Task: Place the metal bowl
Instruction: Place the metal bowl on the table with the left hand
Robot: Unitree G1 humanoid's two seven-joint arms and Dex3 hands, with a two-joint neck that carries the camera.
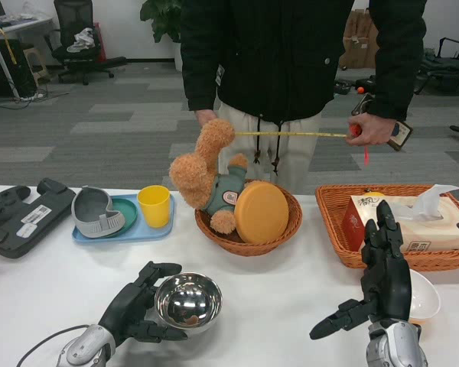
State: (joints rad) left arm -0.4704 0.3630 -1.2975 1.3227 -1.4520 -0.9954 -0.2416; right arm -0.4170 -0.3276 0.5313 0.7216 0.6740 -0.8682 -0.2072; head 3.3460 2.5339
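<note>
The shiny metal bowl (188, 300) stands upright, low over or on the white table (275, 283) near its front edge, left of centre. My left hand (134, 306) grips it from the left, with fingers curled over the rim and along the bowl's front side. My right hand (382, 275) is at the front right, holding nothing, its fingers pointing up and the thumb stretched out to the left.
A white bowl (427, 300) lies just behind my right hand. Further back are a round wicker basket (214, 229) with a teddy bear (203, 172), a rectangular basket (333, 222) with tissues, and a blue tray (130, 232) with a yellow cup (154, 206). A person (291, 61) stands behind the table with a tape measure.
</note>
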